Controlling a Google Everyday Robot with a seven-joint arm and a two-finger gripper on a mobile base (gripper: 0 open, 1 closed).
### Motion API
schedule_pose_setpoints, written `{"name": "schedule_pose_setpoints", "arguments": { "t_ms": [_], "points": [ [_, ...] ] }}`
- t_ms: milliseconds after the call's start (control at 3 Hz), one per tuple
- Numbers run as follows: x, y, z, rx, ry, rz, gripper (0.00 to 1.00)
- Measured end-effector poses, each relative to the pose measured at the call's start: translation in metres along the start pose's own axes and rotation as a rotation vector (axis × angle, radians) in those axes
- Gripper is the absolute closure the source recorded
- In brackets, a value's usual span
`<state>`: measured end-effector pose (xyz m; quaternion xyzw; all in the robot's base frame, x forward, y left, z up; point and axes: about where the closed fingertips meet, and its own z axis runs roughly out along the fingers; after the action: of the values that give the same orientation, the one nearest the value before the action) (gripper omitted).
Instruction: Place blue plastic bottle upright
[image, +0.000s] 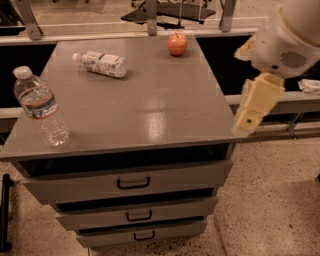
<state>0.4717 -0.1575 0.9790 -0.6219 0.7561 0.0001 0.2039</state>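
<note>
The blue plastic bottle, small and clear with a white cap and a wide whitish label, lies on its side at the far left of the grey cabinet top, cap pointing left. My gripper, cream-coloured under a white wrist housing, hangs at the cabinet's right edge near its front corner. It is well to the right of the bottle, apart from it, and holds nothing that I can see.
A larger clear ribbed bottle with a red-and-blue band stands upright at the front left. A red apple sits at the far edge, right of centre. The cabinet has three drawers below. Metal railing posts stand behind.
</note>
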Motion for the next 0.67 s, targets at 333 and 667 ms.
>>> {"name": "schedule_pose_setpoints", "arguments": {
  "t_ms": [333,667],
  "points": [
    [-0.064,-0.024,0.029,-0.006,-0.128,-0.051,0.0],
    [-0.112,-0.052,0.048,0.022,-0.279,-0.094,0.0]
  ]
}}
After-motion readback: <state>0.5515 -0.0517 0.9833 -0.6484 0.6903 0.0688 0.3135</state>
